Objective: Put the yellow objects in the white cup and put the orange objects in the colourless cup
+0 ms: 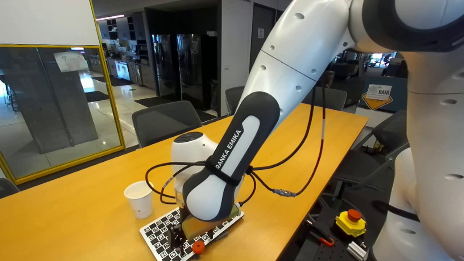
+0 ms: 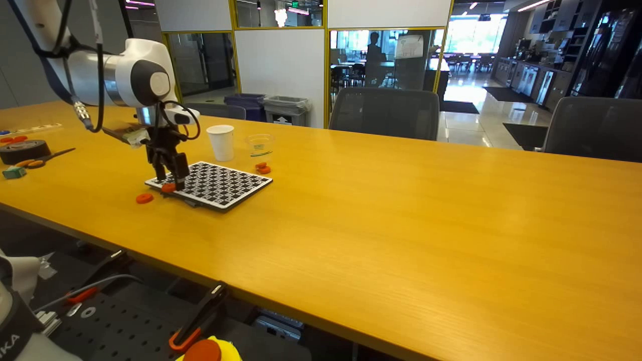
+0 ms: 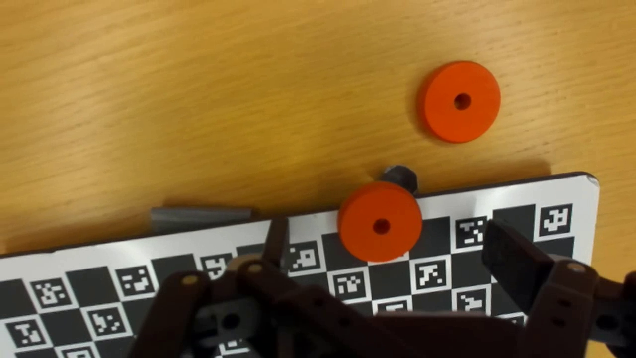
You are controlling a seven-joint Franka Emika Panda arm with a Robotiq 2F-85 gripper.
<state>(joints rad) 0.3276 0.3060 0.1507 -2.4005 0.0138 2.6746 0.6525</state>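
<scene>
My gripper point(image 2: 169, 181) is open over the edge of a checkered board. In the wrist view its fingers point(image 3: 385, 231) stand apart on either side of an orange disc point(image 3: 380, 221) with a centre hole, not touching it. That disc overlaps the board's edge. Another orange disc point(image 3: 462, 102) lies on the bare table beside the board. The white cup point(image 2: 221, 143) stands upright behind the board, also in an exterior view point(image 1: 139, 199). The colourless cup point(image 2: 260, 145) stands beside it. Orange pieces point(image 2: 263, 168) show at its base, seemingly through its wall. No yellow pieces are in view.
The checkered board point(image 2: 220, 188) lies flat under the gripper. A black tape roll point(image 2: 24, 151), scissors point(image 2: 50, 157), a green block point(image 2: 14, 172) and small reddish pieces lie at the table's far end. The arm hides the colourless cup in an exterior view. Chairs point(image 1: 165, 121) line the table.
</scene>
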